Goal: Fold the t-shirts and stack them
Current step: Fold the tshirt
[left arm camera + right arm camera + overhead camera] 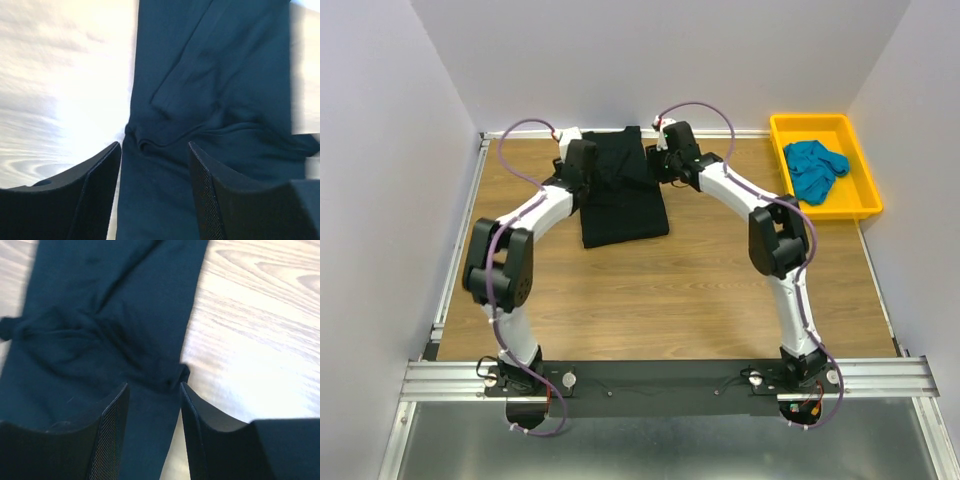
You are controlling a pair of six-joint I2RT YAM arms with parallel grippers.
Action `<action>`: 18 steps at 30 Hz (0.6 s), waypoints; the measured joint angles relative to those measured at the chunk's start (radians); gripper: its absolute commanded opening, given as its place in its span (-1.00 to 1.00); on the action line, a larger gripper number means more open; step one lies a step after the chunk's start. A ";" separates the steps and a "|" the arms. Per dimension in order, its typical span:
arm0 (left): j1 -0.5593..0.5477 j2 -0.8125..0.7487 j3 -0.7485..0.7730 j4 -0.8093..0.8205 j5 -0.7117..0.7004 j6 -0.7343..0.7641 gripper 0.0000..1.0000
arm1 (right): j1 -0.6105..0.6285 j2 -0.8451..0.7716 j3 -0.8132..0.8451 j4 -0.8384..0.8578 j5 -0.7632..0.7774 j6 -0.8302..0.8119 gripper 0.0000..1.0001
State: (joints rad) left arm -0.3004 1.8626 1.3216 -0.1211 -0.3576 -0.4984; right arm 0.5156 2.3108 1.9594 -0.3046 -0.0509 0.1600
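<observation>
The black t-shirt [623,190] lies folded into a long strip at the back middle of the wooden table. My left gripper [582,160] hangs over the strip's left edge and my right gripper [662,160] over its right edge, both near the far end. In the left wrist view the black t-shirt [210,95] shows a small bunched fold ahead of my open left gripper [155,145]. In the right wrist view the black t-shirt [105,325] is rumpled ahead of my open right gripper [152,387]. Neither gripper holds cloth. The teal-blue t-shirt [815,168] lies crumpled in the yellow tray [865,195].
The yellow tray stands at the back right corner, beside the right wall. White walls close in the table at the back and both sides. Bare wood [660,300] stretches between the black shirt and the arm bases.
</observation>
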 measured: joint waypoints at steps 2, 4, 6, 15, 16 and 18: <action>-0.001 -0.102 -0.024 0.004 0.003 -0.006 0.27 | 0.000 -0.061 -0.045 0.000 -0.016 0.004 0.04; -0.005 -0.185 -0.053 0.019 0.010 -0.015 0.26 | 0.000 -0.122 -0.080 0.006 -0.038 0.008 0.02; -0.010 -0.263 -0.097 0.031 0.031 -0.029 0.19 | 0.000 -0.181 -0.124 0.017 -0.079 0.018 -0.02; -0.029 -0.205 -0.271 0.071 0.159 -0.067 -0.31 | 0.000 -0.197 -0.195 0.043 -0.216 0.029 -0.27; -0.029 -0.177 -0.267 0.070 0.163 -0.067 -0.32 | 0.000 -0.185 -0.195 0.043 -0.225 0.029 -0.27; -0.029 -0.114 -0.247 0.068 0.169 -0.066 -0.38 | 0.000 -0.141 -0.180 0.042 -0.240 0.025 -0.36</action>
State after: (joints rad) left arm -0.3294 1.7485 1.0744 -0.0536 -0.1890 -0.5648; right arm 0.5156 2.1700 1.7790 -0.2623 -0.2913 0.1852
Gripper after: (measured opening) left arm 0.342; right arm 0.368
